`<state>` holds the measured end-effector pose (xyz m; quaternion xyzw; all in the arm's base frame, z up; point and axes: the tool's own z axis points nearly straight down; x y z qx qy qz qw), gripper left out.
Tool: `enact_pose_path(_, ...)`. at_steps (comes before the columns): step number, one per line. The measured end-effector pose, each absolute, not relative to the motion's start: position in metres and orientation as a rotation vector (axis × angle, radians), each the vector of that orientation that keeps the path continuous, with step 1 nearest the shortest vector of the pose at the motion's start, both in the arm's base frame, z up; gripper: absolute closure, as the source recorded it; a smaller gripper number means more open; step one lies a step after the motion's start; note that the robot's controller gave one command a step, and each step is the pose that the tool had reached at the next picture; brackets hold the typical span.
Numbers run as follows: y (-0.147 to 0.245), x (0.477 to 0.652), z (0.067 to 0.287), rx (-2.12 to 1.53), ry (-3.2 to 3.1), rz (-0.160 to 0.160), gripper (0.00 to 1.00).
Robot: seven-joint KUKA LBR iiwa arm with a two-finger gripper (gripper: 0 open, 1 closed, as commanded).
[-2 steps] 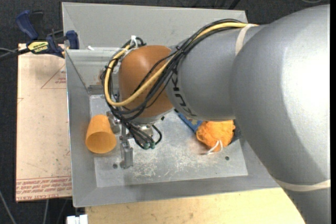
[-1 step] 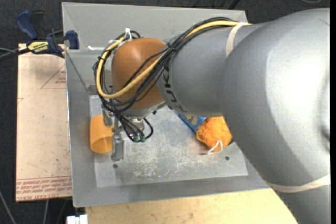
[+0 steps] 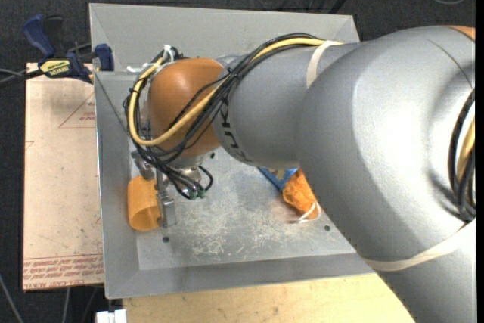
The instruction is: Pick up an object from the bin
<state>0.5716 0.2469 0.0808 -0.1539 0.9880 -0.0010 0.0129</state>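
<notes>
Where bin wall rises, orange cup close

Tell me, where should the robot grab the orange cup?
The orange cup seems to lie on its side, curved wall up. So it is probably best gripped across its round middle, coming straight down from above.

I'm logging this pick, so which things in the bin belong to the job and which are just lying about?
Job: gripper; orange cylinder close beside it, view's left; grey bin.
Lying about: lumpy orange thing; blue piece, both by the arm, further right.
</notes>
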Motion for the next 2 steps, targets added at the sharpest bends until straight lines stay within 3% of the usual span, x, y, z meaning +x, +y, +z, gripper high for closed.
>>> enact_pose_path(1,0.2577,0.5839,0.0849,-0.612,3.041,0.021,1.0)
enact_pose_path(2,0.2579,0.5838,0.0848,-0.612,3.041,0.021,1.0)
